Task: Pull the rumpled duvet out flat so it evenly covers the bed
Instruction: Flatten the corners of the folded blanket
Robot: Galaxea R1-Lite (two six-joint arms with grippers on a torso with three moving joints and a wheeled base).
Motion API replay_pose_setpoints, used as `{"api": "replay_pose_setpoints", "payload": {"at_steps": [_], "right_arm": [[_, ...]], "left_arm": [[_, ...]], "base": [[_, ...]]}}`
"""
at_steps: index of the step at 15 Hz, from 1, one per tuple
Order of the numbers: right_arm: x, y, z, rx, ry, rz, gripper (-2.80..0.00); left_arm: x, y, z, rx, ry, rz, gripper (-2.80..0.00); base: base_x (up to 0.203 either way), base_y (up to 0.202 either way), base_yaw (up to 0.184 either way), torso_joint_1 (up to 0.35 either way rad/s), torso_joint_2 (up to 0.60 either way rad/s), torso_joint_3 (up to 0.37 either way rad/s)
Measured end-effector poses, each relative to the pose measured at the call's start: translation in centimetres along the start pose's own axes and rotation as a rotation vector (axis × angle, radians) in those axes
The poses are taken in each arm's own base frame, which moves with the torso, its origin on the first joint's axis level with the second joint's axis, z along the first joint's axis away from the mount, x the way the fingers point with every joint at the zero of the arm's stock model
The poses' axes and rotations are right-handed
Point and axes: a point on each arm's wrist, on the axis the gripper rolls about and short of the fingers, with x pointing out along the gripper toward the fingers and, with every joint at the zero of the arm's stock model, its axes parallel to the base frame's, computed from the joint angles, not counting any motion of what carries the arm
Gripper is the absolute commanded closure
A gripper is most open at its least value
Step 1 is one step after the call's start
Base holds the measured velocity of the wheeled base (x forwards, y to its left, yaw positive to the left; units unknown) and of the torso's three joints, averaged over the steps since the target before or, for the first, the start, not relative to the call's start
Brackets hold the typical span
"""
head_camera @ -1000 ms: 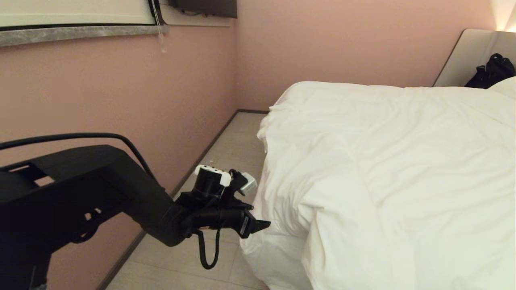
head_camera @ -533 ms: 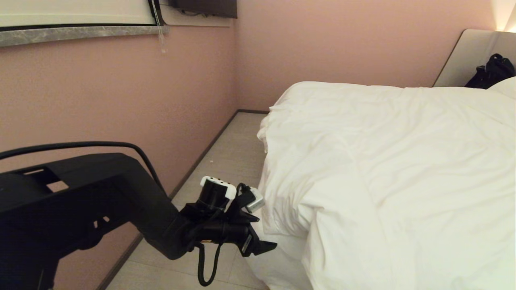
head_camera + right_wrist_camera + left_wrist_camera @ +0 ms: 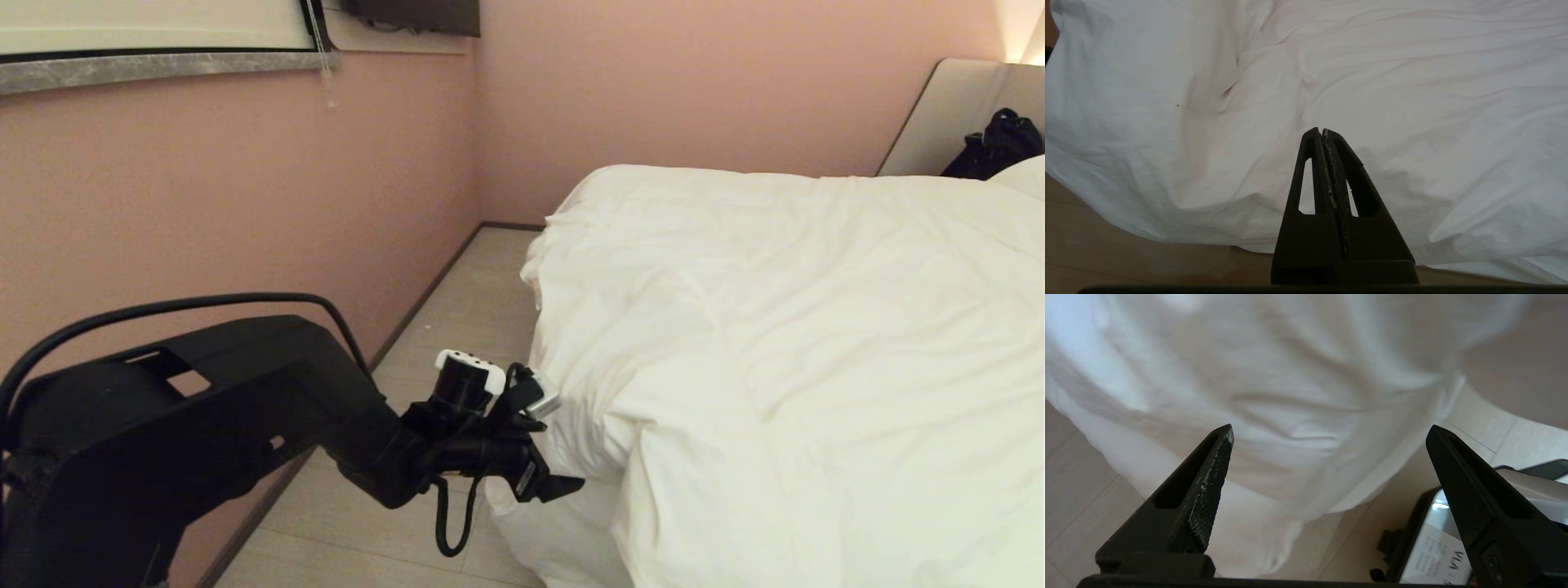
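Reaching in at the bed's near left corner, our left gripper (image 3: 563, 457) has moved closer to the duvet (image 3: 784, 343) over the last second and spread its jaws wide; in the left wrist view the two fingers (image 3: 1208, 486) stand far apart with hanging white cloth between and beyond them, not yet touching it as far as we can tell. We read this as the approach to a new grab on the drooping corner fold, so nothing is held and the pulling is still to come. Our right gripper (image 3: 1327, 163) is out of the head view; its own camera shows its fingers pressed together, holding nothing, hovering near the duvet's draped edge above the floor (image 3: 1106, 253). The duvet lies over the bed (image 3: 947, 114), its long axis running from the near corner by us toward the headboard at the far right, with one end spilling over the near left corner and bunching down almost to the floor. Creases run across its top, and the left side edge looks rucked rather than straight, so we judge the cover uneven there. A dark bag (image 3: 992, 143) sits by the headboard.
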Motion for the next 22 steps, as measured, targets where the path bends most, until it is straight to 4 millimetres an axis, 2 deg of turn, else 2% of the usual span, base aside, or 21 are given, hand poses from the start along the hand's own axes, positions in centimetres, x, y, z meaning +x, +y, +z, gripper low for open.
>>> {"api": "replay_pose_setpoints", "payload": {"at_steps": [3,8,13,14,18,22], "right_arm": [[0.0,0.0,0.0,0.0,0.0,0.0,0.0],[0.0,0.0,0.0,0.0,0.0,0.0,0.0],[0.0,0.0,0.0,0.0,0.0,0.0,0.0],[0.0,0.0,0.0,0.0,0.0,0.0,0.0],[0.0,0.0,0.0,0.0,0.0,0.0,0.0],[0.0,0.0,0.0,0.0,0.0,0.0,0.0]], "left_arm": [[1.5,-0.4,-0.1,0.022,-0.001,-0.018,-2.8],[3.6,0.4,0.0,0.085,-0.016,0.005,-2.8],[4.9,0.9,-0.4,0.094,-0.022,0.007,-2.8],[5.1,0.9,-0.2,0.098,-0.028,0.007,0.0],[5.7,0.5,0.6,0.118,-0.051,0.002,0.0],[5.4,0.8,2.0,0.149,-0.118,0.07,0.0]], "base": [[0.0,0.0,0.0,0.0,0.0,0.0],[0.0,0.0,0.0,0.0,0.0,0.0],[0.0,0.0,0.0,0.0,0.0,0.0],[0.0,0.0,0.0,0.0,0.0,0.0],[0.0,0.0,0.0,0.0,0.0,0.0],[0.0,0.0,0.0,0.0,0.0,0.0]]}}
